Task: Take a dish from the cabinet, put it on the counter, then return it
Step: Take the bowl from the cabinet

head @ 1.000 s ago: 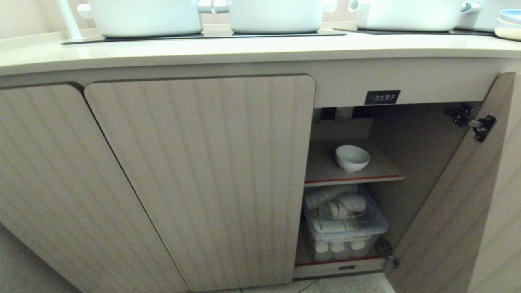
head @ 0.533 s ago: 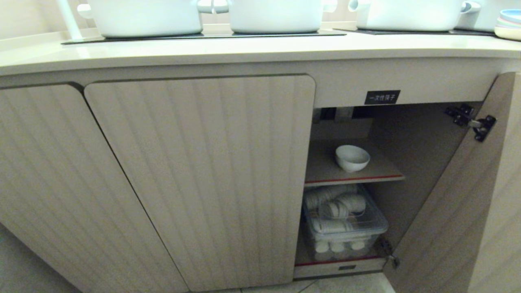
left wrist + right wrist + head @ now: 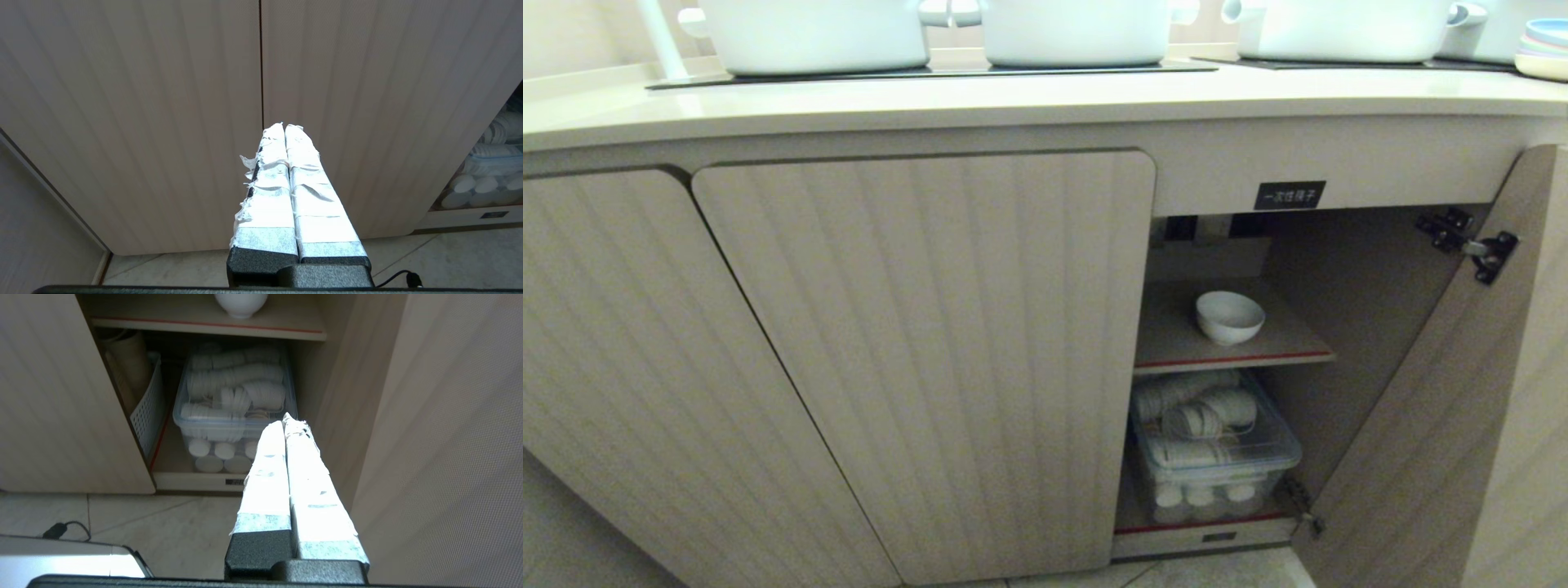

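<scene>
Nothing has shifted in the head view since the earlier frames: the dish (image 3: 1230, 317) sits in the same spot on the upper shelf (image 3: 1176, 343), and neither arm shows there.

That dish is a small, deep, glossy white bowl, upright on the flat beige board with its thin red front edge, inside the cabinet (image 3: 1347, 278). Its fluted wood-look door (image 3: 1445, 425) stands swung wide on black hinges (image 3: 1470, 243), and a small black label (image 3: 1290, 195) sits above the opening. Below the shelf a clear plastic bin (image 3: 1217, 457) holds stacked white round lids or cups. Smooth cream tabletop (image 3: 1029, 98) with a rounded edge runs above, carrying white pots (image 3: 1074, 31) on a black glass panel.

From the right wrist, the right gripper (image 3: 288, 420), its fingers wrapped in white tape, is pressed together and empty, low before the bin, with the dish well above and beyond it. A white perforated basket (image 3: 148, 412) stands beside the bin. Open room lies between the closed door (image 3: 931, 359) and the open one.

Left gripper (image 3: 283, 127), taped likewise and pressed together, faces the closed fluted doors, well apart from the dish.
</scene>
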